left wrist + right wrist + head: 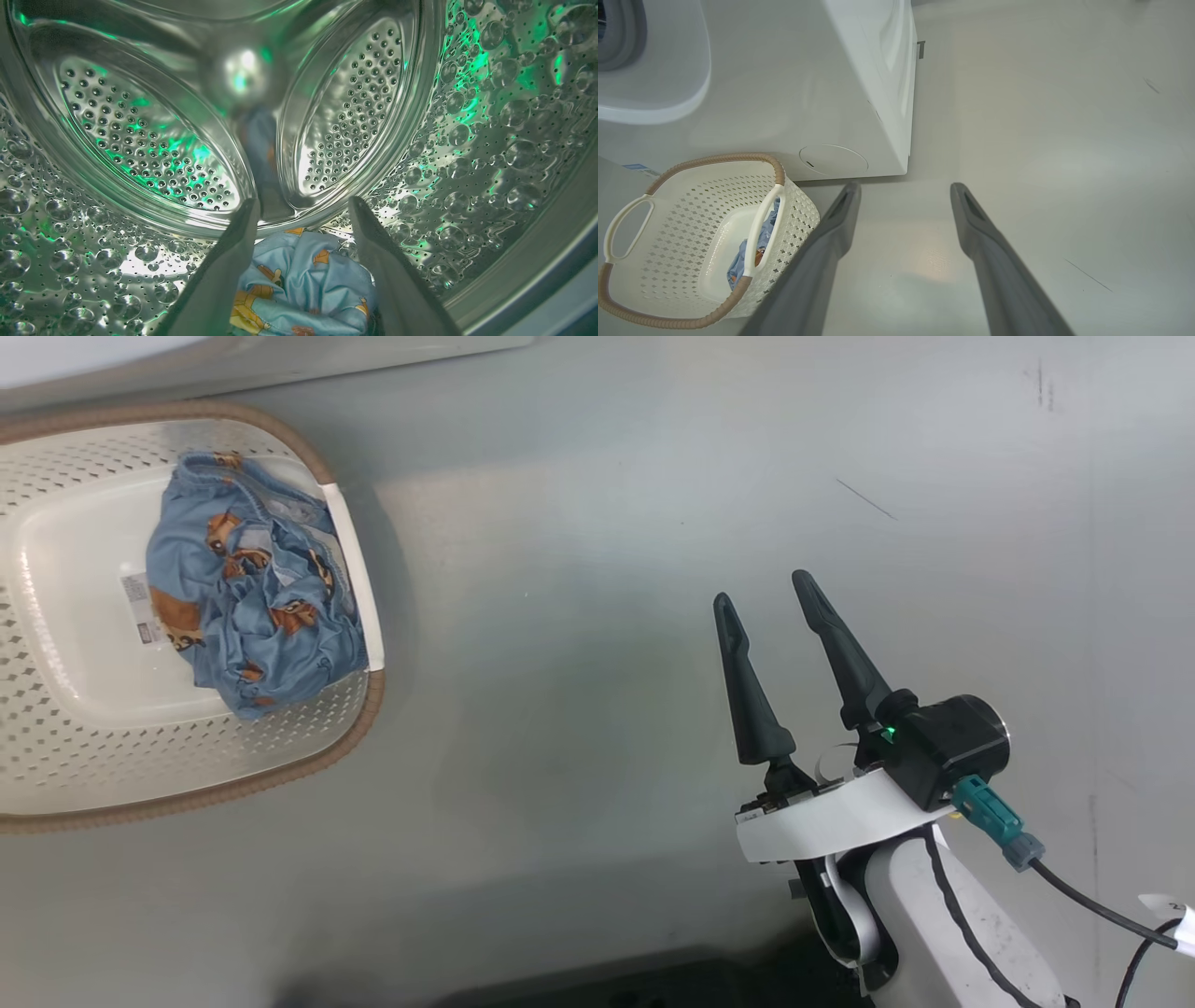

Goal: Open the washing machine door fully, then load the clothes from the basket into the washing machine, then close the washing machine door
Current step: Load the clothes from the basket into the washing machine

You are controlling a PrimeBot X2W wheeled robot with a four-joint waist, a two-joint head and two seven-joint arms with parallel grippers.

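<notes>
1. One cream-white perforated plastic basket (280,775) with a brown rim stands beside the white washing machine (859,93), holding one crumpled blue printed cloth (252,588).
2. One label sticker (138,607) lies inside; its print is unreadable.
3. One more blue printed piece (303,280) lies in the steel drum (140,140), between the left gripper's (303,207) wide-spread fingers.
4. The right gripper (767,595) hangs wide and empty.

Two views on the floor (607,569), one inside the drum (467,140).
Head camera's looking steeply down on it, basket (280,737) at the left edge, right gripper (764,590) low right. Right wrist camera peers along its own fingers (817,261) at that same basket and floor, with the front of the washing machine (784,84) beyond. Left wrist camera's right up close on the perforated steel wall.
</notes>
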